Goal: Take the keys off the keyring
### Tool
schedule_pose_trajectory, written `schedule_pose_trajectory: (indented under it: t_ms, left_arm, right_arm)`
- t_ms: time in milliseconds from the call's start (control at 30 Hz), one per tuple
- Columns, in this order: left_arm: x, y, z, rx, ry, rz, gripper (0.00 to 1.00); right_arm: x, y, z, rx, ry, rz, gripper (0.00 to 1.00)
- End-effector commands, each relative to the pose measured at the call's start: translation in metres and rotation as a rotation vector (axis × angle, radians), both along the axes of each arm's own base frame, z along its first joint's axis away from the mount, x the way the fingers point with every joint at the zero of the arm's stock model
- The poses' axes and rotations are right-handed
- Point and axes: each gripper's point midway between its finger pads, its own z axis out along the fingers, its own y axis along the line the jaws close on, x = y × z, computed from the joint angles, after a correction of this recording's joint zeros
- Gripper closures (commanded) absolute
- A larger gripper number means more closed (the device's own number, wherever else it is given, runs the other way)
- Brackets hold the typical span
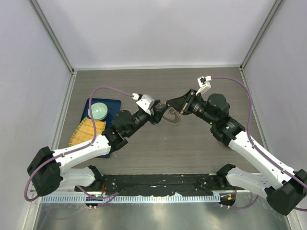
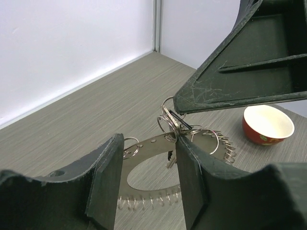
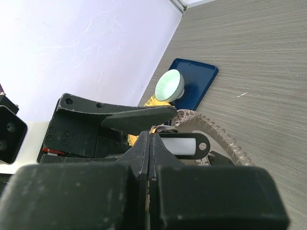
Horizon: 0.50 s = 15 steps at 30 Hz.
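Keyring (image 1: 171,118) at table (image 1: 192,158) centre, between both grippers; tray (image 1: 111,106) bearing dish (image 1: 99,110) lies to its left.

Toothed keyring (image 2: 148,165) w/ keys (image 2: 173,125), tilted, mid-table
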Motion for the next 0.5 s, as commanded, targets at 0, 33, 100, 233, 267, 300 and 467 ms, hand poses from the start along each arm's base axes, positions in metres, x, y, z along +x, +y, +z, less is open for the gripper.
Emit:
schedule_pose_trajectory:
  t_ms: [0, 33, 100, 233, 267, 300, 467]
  left_arm:
    - [0.0024, 0.0007, 0.0397, -0.096, -0.064, 0.018, 0.53]
    - [0.0028, 0.0015, 0.0392, -0.095, -0.062, 0.023, 0.55]
    - [0.0032, 0.0042, 0.0353, -0.09, -0.05, 0.034, 0.58]
    - [0.0005, 0.0077, 0.0351, -0.092, -0.044, 0.034, 0.6]
    - [0.0003, 0.0083, 0.0364, -0.094, -0.043, 0.036, 0.6]
    - [0.0002, 0.008, 0.0356, -0.09, -0.041, 0.034, 0.6]
    - [-0.0014, 0.0035, 0.0363, -0.081, -0.033, 0.012, 0.6]
  right_arm:
    - [-0.0064, -0.0023, 0.0375, 0.085, -0.098, 0.001, 0.99]
    - [-0.0066, -0.0025, 0.0373, 0.085, -0.098, 0.001, 0.99]
    - [-0.0064, -0.003, 0.0355, 0.08, -0.096, -0.002, 0.99]
    - [-0.0059, -0.0027, 0.0331, 0.082, -0.093, -0.001, 0.99]
    - [-0.0065, -0.0017, 0.0334, 0.085, -0.092, 0.004, 0.99]
    - [-0.0065, -0.0011, 0.0332, 0.085, -0.093, 0.007, 0.99]
    - [-0.0068, 0.0027, 0.0325, 0.092, -0.09, 0.025, 0.99]
